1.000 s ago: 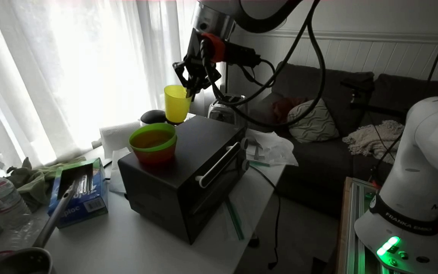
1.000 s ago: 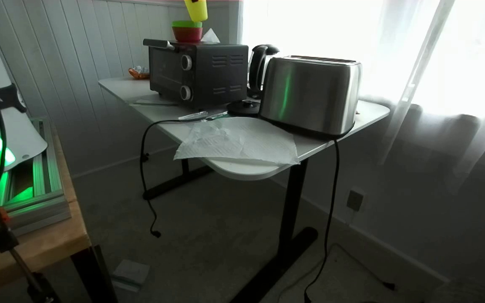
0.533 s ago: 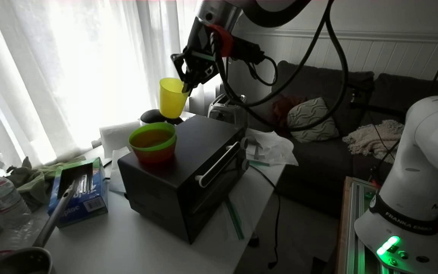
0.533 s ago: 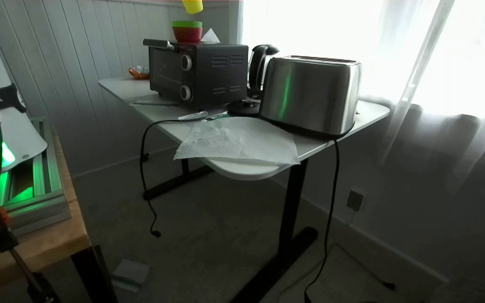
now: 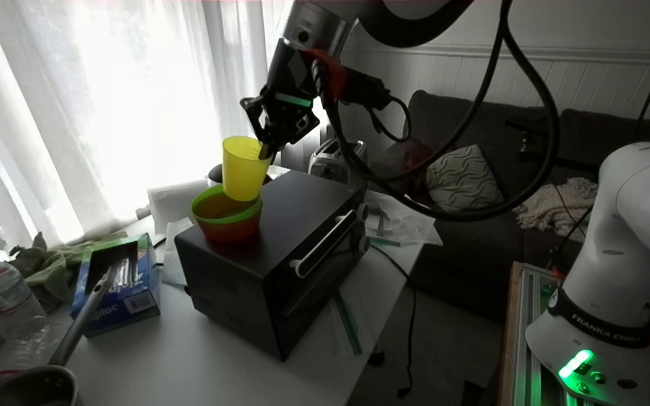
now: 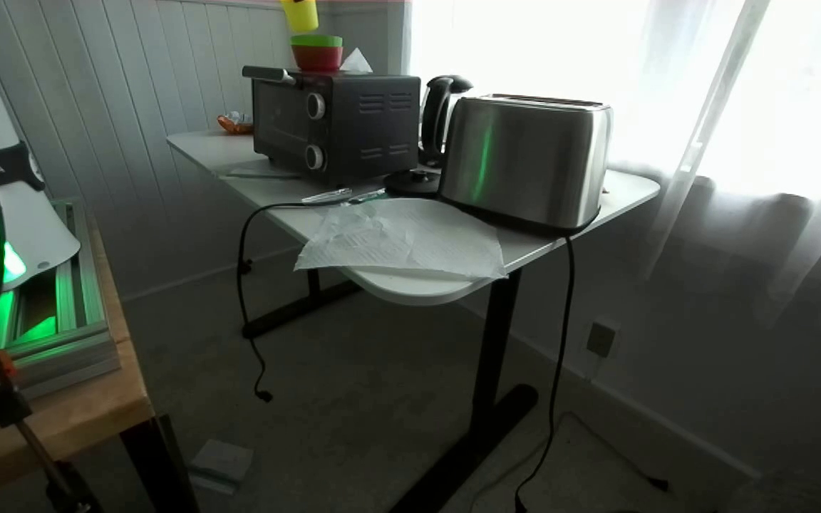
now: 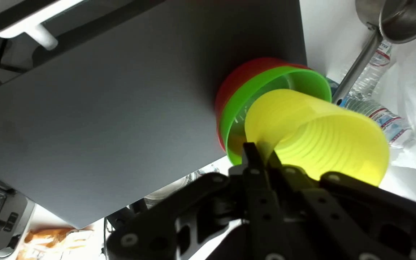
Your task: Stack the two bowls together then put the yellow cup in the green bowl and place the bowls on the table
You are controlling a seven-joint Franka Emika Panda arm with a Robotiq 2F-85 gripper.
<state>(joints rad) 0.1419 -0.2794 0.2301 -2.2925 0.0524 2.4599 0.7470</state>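
Cup [image 5: 243, 172] hangs tilted, its side pinched in the gripper [image 7: 263, 155].

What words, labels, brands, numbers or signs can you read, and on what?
"FRANKA EMIKA": black band on the robot base.
"ploc": blue box; the start is not readable.
"M": arm above the base, rest unclear.
Too small or blurred: bottle labels; the box's barcode label and upper lettering.
None visible on the yellow cup.

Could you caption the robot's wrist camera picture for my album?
The gripper pinches the yellow cup above the green bowl, which nests in the reddish-pink bowl on a dark oven.
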